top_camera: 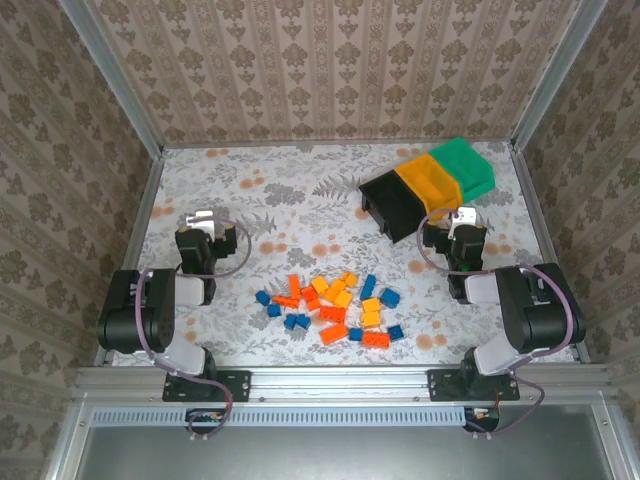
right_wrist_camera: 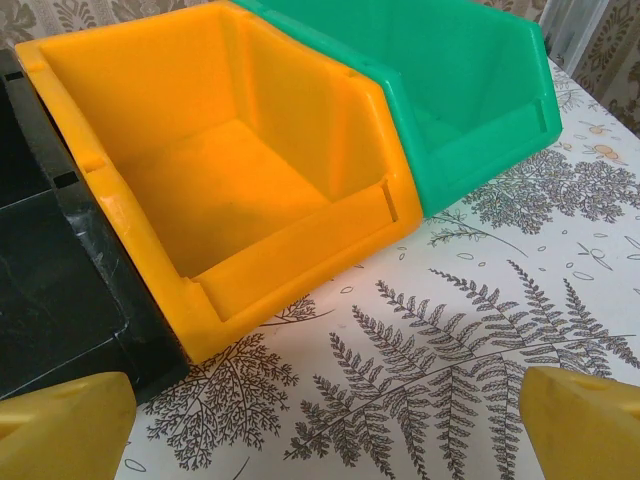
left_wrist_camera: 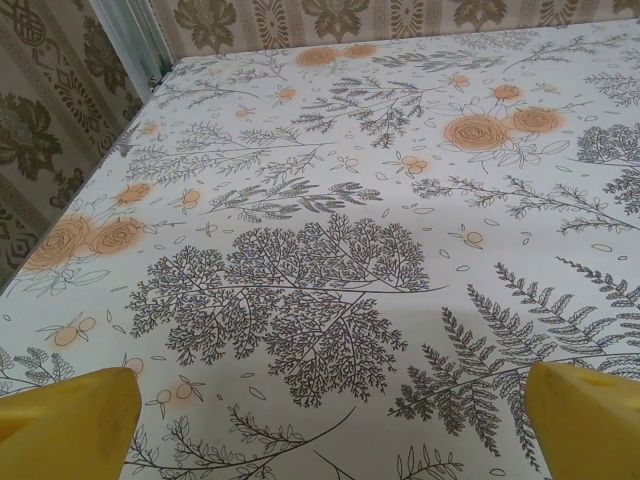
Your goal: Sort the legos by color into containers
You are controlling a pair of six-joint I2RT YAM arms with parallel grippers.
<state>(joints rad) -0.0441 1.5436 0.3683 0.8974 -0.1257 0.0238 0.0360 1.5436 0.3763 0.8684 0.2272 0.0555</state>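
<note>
The black bin (top_camera: 393, 205), yellow bin (top_camera: 432, 183) and green bin (top_camera: 470, 165) stand joined in a slanted row at the far right of the table (top_camera: 300, 190), with the green one nearest the far corner. In the right wrist view the yellow bin's floor is bare, as is what shows of the green bin's inside. The black interior is too dark to tell. The legos (top_camera: 335, 305), blue, orange-red and yellow-orange, lie in one loose patch on the table between the two arms, well apart from the bins and from both grippers. The left gripper (top_camera: 207, 222) hangs over bare table, left of and beyond the patch, its jaws spread wide with nothing between them. The right gripper (top_camera: 462, 218), jaws likewise wide and holding nothing, sits just before the yellow bin's front lip. Patterned walls (top_camera: 330, 70) enclose the table.
</note>
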